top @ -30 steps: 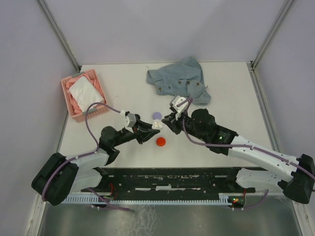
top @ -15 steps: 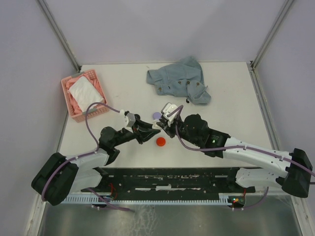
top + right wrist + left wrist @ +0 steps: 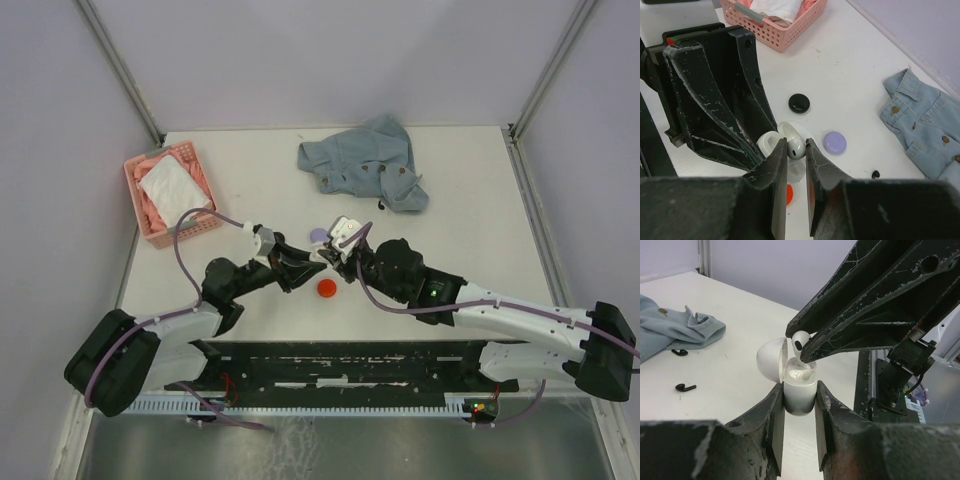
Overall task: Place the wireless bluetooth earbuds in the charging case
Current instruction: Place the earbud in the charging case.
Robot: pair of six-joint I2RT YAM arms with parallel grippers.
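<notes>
The right gripper point(image 3: 795, 150) pinches a small white plastic earbud point(image 3: 800, 341) right over the open round white plastic charging case point(image 3: 800, 389). The left gripper point(image 3: 798, 398) squeezes that case, mid-table point(image 3: 470, 200), closer to the near edge

left wrist view: only the head of the white earbud point(image 3: 800, 341) shows; the rest is pinched out of sight between the right fingers point(image 3: 865, 325). whether the white shape in the well of the white charging case point(image 3: 800, 392) is its stem or a second earbud cannot be told. the denim garment point(image 3: 670, 330) is cut by the left edge. right wrist view: the red case point(image 3: 788, 194) is mostly behind a finger; the pink basket point(image 3: 775, 25) is cut by the top edge. top external view: the lilac case point(image 3: 317, 235) is partly covered by the right fingers.
</notes>
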